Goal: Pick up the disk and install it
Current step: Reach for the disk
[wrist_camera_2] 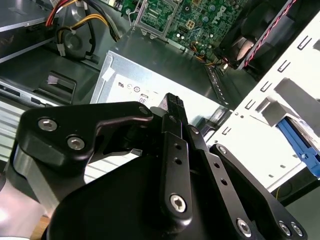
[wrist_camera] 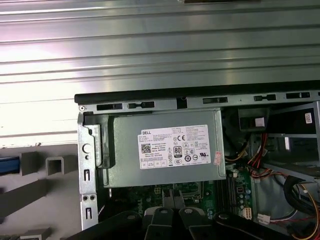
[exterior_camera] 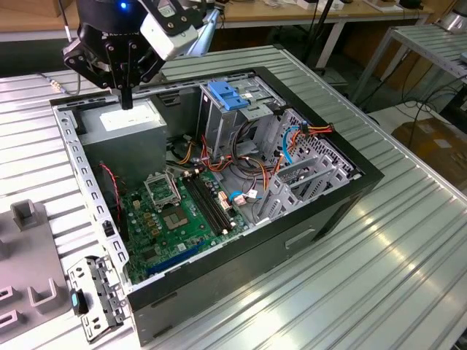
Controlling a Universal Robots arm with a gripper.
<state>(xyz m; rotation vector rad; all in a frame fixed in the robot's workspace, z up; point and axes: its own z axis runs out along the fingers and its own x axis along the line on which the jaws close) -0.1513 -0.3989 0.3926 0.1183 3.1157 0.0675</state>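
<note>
**Over the power supply: end effector empty, disk not yet lifted**

Directly above the grey power supply (exterior_camera: 139, 125) hangs the end effector (exterior_camera: 126, 100). Its fingers are drawn together to a narrow tip with nothing between them. It sits close over the box's white sticker, though the exterior view does not settle whether it touches.

Around the power supply lies the computer case (exterior_camera: 219, 288), open side up on the ribbed metal desk (exterior_camera: 387, 277). The green motherboard (exterior_camera: 182, 211) sits just beside the power supply, deeper in the case.

Outside the case wall nearest the power supply, grey holder blocks (wrist_camera: 55, 162) stand on the desk. Just past them the first wrist view catches a blue edge that I take for a side rail of the disk (wrist_camera: 7, 165). Too little of it shows to be sure. It lies well apart from the end effector.

On the far side of the power supply from those blocks stands the metal drive cage (exterior_camera: 219, 127), with a bare blue bracket (exterior_camera: 226, 95) on top.

By my judgement the task is at its very beginning. Nothing is gripped and nothing is fitted, so both pick-up and installation remain.
</note>
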